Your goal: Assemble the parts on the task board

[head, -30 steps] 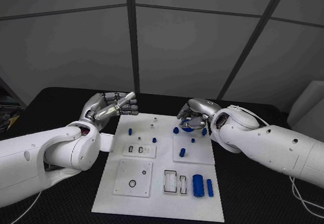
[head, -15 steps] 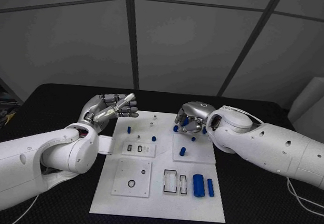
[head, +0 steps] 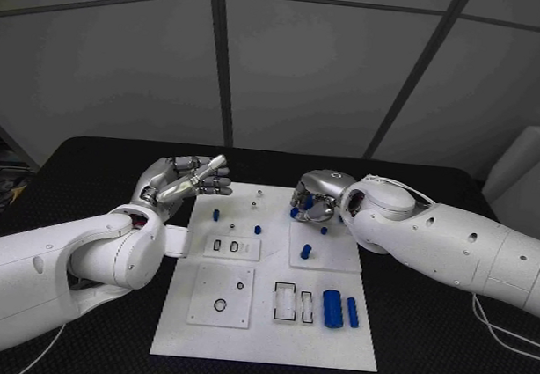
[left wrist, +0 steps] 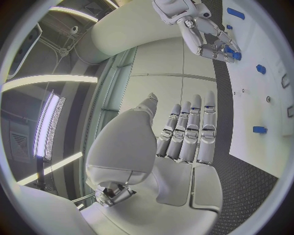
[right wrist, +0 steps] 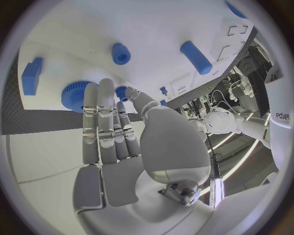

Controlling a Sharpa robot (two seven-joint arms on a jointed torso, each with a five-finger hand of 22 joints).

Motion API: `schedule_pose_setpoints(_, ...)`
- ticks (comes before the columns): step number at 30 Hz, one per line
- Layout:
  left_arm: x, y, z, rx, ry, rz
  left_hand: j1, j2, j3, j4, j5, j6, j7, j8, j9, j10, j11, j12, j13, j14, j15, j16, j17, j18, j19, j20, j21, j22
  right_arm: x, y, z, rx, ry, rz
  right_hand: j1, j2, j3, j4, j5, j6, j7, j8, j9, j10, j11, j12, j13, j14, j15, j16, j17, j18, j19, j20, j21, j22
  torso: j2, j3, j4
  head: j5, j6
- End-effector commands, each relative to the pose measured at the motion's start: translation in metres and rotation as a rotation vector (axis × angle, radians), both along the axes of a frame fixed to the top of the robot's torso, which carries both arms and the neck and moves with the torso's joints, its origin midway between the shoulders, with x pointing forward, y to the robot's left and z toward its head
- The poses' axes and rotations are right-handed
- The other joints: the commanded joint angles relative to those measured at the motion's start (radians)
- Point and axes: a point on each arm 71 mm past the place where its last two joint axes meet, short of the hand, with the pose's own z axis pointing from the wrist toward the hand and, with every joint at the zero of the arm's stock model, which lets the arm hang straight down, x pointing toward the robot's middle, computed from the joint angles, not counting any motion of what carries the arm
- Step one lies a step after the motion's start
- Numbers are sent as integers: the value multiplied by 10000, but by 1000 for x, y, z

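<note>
The left robot hand [head: 184, 179] hovers raised over the table [head: 93, 167] just off the far left corner of the white board [head: 263, 337], fingers straight and held side by side, holding nothing. The right robot hand [head: 317, 197] reaches down to the board's far right area, fingertips [right wrist: 92, 90] resting on a blue toothed wheel [right wrist: 75, 96]; whether it grips the wheel cannot be told. A small blue peg [right wrist: 121, 54] stands just beside the wheel, a blue block [right wrist: 32, 75] near the board's edge. Toward the near edge, a thick blue cylinder [head: 332, 308] lies beside a thinner blue pin [head: 352, 312]. No readable writing appears on the board.
</note>
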Motion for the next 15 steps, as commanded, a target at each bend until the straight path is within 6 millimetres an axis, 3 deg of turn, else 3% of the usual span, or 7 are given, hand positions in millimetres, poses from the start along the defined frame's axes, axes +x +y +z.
schedule_pose_setpoints(1, 0, -2, 2, -60, -92, -142, 4, 73, 0, -76, 14, 70, 6, -45, -16, 51, 42, -52, -15, 75, 8, -58, 14, 43, 86, -13, 61, 15, 1, 1, 0, -140, 36, 31, 38, 54, 40, 85, -23, 15, -26, -15, 12, 42, -31, -7, 12, 340, -1, 107, 68, 121, -92, 9, 90, 39, 26, 8, -16, -1, -18)
schedule_pose_setpoints(8, 1, -1, 1, -57, -92, -131, 7, 70, -6, -88, 13, 69, 7, -56, -18, 47, 43, -67, -16, 81, 8, -68, 16, 42, 94, -14, 64, 15, 2, 2, -1, -194, 117, 18, 111, 74, 301, 261, -102, 160, -45, 5, 20, 148, -47, -7, 3, 385, -27, 617, 403, 124, -67, -9, 450, 263, 46, 10, -8, -8, -42)
schedule_pose_setpoints(11, 1, -1, 1, -54, -90, -126, 7, 66, -13, -98, 12, 68, 11, -65, -21, 42, 45, -81, -18, 85, 9, -78, 17, 41, 100, -15, 64, 14, 3, 3, -1, -211, 144, 18, 177, 91, 539, 363, -352, 259, -67, 10, 22, 246, -71, -6, 3, 409, -53, 1025, 646, 125, -53, -30, 706, 426, 58, 13, -6, -20, -48)
schedule_pose_setpoints(15, 1, -1, 1, -50, -88, -120, 6, 64, -22, -111, 13, 64, 17, -81, -24, 32, 50, -104, -19, 88, 11, -94, 19, 38, 104, -16, 64, 13, 3, 3, -1, -222, 162, 7, 329, 172, 937, 437, -675, 422, -99, 43, 36, 400, -116, 7, 10, 485, -88, 2187, 1695, -5, 338, -61, 1521, 1414, 61, 2, 5, -54, -72)
